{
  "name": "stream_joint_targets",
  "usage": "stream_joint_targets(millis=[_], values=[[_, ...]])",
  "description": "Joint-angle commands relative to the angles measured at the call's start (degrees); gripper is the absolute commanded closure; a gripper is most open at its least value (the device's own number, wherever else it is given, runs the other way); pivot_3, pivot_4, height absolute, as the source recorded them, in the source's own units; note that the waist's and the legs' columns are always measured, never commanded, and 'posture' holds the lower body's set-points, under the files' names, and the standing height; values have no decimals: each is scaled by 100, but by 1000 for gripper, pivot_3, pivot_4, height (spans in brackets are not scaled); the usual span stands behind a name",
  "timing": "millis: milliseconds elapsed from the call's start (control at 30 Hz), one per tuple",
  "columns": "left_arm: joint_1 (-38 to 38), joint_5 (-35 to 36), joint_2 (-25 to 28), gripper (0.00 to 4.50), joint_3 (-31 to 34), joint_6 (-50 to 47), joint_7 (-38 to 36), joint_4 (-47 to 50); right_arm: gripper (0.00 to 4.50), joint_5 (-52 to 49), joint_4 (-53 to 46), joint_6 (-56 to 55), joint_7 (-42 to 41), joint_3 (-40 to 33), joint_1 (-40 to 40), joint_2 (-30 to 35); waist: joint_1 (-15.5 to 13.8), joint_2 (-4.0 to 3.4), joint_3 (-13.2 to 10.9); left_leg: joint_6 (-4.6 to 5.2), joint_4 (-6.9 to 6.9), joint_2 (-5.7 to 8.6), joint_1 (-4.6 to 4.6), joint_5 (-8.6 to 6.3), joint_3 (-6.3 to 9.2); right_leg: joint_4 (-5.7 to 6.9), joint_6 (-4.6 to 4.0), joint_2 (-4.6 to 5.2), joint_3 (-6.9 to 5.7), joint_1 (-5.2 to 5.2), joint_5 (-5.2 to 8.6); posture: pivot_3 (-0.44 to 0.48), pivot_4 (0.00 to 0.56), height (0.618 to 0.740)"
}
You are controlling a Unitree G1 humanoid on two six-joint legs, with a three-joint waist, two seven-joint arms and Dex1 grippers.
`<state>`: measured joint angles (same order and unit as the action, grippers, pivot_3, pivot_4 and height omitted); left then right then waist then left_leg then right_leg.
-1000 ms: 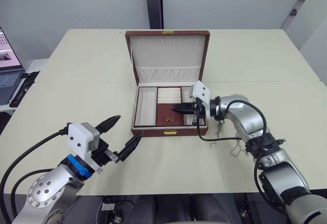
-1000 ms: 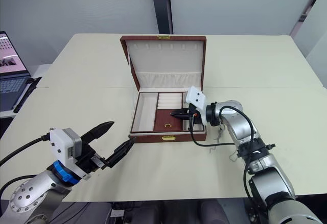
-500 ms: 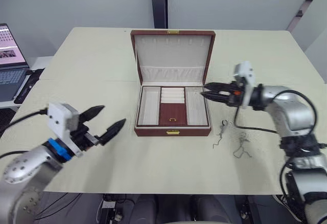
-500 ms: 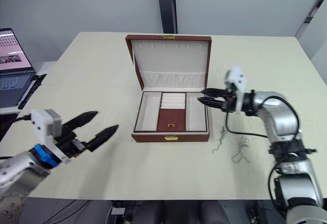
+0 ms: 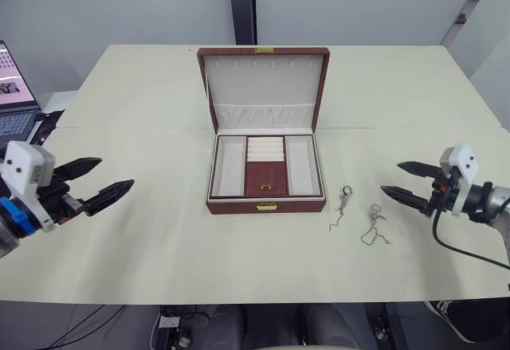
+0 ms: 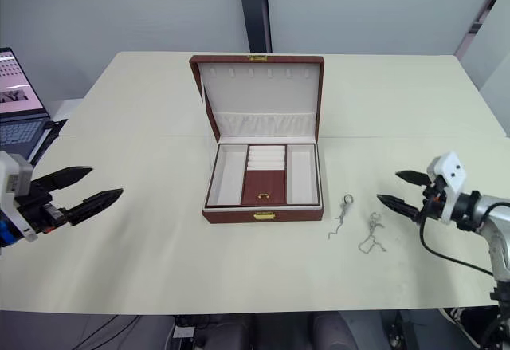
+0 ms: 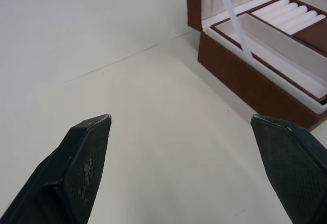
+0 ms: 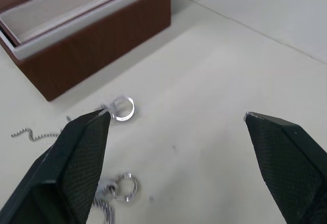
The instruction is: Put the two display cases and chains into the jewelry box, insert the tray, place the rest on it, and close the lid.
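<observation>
Laptop (image 5: 12,115): at the table's far left edge, behind the left gripper.
Left gripper (image 5: 102,181): fingers spread wide, holding nothing, above bare table (image 5: 159,246), pointing toward the box.
Jewelry box (image 5: 265,204): well to the right of the left gripper, lid (image 5: 263,87) standing open; tray (image 5: 266,167) sits inside with its ring roll and brown centre flap showing.
Chains (image 5: 343,205): two lie on the table between the box and the right gripper, the second (image 5: 373,224) nearer that gripper.
Right gripper (image 5: 404,181): fingers wide apart, empty, tips aimed at the chains, just short of them.
</observation>
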<state>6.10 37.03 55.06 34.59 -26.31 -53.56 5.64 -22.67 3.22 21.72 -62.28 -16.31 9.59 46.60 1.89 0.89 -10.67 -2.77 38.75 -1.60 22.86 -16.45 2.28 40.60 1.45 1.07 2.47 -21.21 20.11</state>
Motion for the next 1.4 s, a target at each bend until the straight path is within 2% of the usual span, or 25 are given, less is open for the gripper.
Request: stream_joint_targets(millis=[33,300,1000,1167,1400], values=[[-151,-235,152,0,117,288,-228,-379,47,-39,84,-247,190,-524,-236,142,4,0,0,0,0,-1,0,0,-2,2,0,0,2,-1,0,0,150,740],[-344,-475,92,0,84,474,-419,-721,47,-16,258,-457,300,-671,-487,193,8,0,0,0,0,-4,-1,0,-3,3,0,-1,3,-2,0,0,150,740],[-61,-464,-94,0,28,414,-416,-257,47,-248,-156,-262,473,-720,-588,111,0,0,0,0,1,-4,-1,0,-1,6,0,1,3,-1,0,0,150,740],[63,-350,-235,0,-591,227,-501,752,47,-658,-1287,220,750,-883,-1193,-68,-13,1,1,0,1,-3,4,0,5,3,0,3,8,2,0,0,150,740],[-103,-254,-261,0,-1297,36,-638,1444,47,-1011,-2577,665,1436,-841,-1789,-569,-9,1,2,-1,2,-2,3,0,7,4,0,1,11,5,0,0,150,740]])
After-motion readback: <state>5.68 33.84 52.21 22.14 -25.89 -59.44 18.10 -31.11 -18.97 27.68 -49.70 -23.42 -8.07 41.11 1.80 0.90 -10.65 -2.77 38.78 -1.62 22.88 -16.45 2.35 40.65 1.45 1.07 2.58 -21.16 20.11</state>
